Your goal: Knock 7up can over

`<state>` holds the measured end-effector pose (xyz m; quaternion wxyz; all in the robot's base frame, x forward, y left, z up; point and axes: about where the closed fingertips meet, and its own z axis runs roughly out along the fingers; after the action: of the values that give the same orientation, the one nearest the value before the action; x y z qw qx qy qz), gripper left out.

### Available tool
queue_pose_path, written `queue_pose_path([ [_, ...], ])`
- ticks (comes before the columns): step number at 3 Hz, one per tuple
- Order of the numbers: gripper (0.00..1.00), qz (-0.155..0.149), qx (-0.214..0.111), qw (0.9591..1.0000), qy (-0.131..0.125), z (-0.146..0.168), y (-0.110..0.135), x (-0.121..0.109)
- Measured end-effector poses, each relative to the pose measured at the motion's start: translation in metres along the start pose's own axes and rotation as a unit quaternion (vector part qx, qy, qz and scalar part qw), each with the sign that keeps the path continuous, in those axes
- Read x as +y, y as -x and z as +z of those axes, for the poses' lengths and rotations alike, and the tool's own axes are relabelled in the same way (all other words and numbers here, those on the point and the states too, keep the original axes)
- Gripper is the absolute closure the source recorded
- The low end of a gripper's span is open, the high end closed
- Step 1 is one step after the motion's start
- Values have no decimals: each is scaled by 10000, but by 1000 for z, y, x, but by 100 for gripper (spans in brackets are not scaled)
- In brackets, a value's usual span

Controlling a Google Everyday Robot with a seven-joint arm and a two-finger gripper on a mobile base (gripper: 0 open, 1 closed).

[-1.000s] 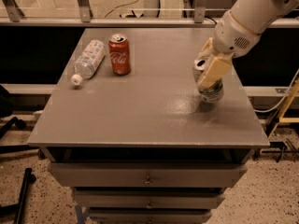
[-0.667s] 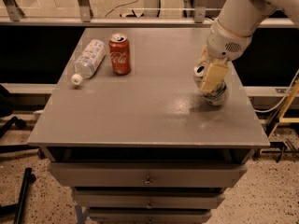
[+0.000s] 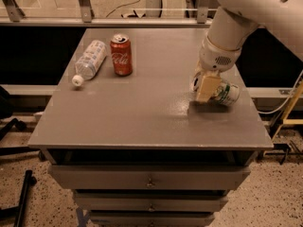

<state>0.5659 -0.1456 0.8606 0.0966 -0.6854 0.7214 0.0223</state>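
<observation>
My gripper [image 3: 207, 86] sits right of centre in the frame, low over the table [image 3: 142, 122] and against the 7up can [image 3: 228, 93]. It is shut, pinching the can. The can leans hard, nearly on its side, base toward the table's right edge. As I judge it, a shove rightward could roll it off the table. Since I am gripping it, lifting away could drag it upright. The Coke can [image 3: 121, 56] and bottle [image 3: 89, 60] sit close together, upper left.
</observation>
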Motion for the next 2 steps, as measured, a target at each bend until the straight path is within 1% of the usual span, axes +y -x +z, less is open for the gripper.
queue_pose_path([
  [1,100,2,-198,9998,14,8,13,-2],
  [2,100,10,-446,9989,136,19,25,-1],
])
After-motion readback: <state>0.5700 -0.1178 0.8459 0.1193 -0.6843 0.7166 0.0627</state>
